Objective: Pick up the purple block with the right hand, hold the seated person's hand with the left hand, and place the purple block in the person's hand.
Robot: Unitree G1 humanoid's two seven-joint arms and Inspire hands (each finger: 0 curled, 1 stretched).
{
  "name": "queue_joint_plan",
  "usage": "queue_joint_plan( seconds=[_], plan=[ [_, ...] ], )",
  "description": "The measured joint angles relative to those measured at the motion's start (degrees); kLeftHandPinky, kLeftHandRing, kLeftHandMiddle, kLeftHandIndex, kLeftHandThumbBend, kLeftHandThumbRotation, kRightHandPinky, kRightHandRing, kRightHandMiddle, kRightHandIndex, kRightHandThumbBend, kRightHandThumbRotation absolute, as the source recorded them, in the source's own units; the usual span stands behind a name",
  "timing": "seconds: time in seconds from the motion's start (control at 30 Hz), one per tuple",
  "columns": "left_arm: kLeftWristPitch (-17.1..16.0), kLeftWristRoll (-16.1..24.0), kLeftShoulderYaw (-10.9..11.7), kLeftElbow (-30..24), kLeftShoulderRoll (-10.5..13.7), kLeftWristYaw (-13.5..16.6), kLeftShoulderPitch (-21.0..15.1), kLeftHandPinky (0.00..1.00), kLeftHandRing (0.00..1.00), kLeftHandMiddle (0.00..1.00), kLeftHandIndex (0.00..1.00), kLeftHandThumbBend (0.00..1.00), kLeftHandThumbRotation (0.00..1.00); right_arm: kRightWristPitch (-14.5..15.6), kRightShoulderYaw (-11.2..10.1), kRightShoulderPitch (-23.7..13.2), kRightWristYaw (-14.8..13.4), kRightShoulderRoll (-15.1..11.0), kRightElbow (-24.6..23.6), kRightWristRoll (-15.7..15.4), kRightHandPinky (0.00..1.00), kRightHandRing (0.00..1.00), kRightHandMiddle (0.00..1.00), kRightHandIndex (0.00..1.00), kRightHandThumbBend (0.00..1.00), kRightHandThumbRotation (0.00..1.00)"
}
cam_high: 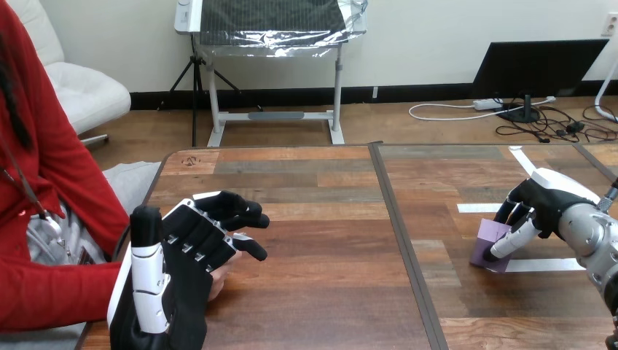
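Table: wood planks, matt, grained. Block: matt, smooth. Left hand, right hand: glossy white plastic shells. Forearm: silver metal, satin sheen.

The desk is made of brown and grey wooden planks with a dark rim. A dark seam runs from its far edge to its near edge, between the two hands and nearer the right hand. A purple block sits on the boards under that hand, with the thumb across its front face and the fingers curled behind it. White tape strips lie flat on the wood: one just nearer than the right hand, reaching the block's base, one just beside the fingers towards the seam, and one slanting beyond the hand. Near the desk's left edge, the person's hand shows just beneath the left hand.
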Motion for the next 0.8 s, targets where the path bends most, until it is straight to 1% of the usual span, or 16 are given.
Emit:
queue_joint_plan(
  seconds=[0.17, 0.27, 0.5, 0.8],
  plan=[
    [-0.1, 0.0, 0.0, 0.0, 0.0, 0.0, 0.0, 0.44, 0.62, 0.60, 0.55, 0.66, 0.99, 0.0, 0.0, 0.1, -0.3, 0.0, 0.0, 0.1, 0.60, 0.64, 0.63, 0.53, 0.80, 0.00],
    [-0.2, 0.0, 0.0, 0.0, 0.0, 0.0, 0.0, 0.44, 0.62, 0.60, 0.55, 0.66, 0.99, -0.1, 0.0, 0.1, -0.5, 0.1, 0.0, 0.1, 0.60, 0.65, 0.63, 0.53, 0.80, 0.00],
    [-0.7, 0.2, 0.1, 0.0, 0.0, 0.1, 0.0, 0.43, 0.61, 0.60, 0.55, 0.65, 0.99, -0.3, 0.0, 0.2, -0.8, 0.1, 0.0, 0.3, 0.60, 0.63, 0.62, 0.52, 0.80, 0.00],
    [-2.0, 1.5, 0.4, 0.0, 0.0, 0.2, 0.0, 0.42, 0.61, 0.59, 0.54, 0.64, 0.99, -0.7, -0.1, 0.3, -0.8, 0.1, 0.0, 0.4, 0.58, 0.62, 0.61, 0.52, 0.79, 0.00]
  ],
)
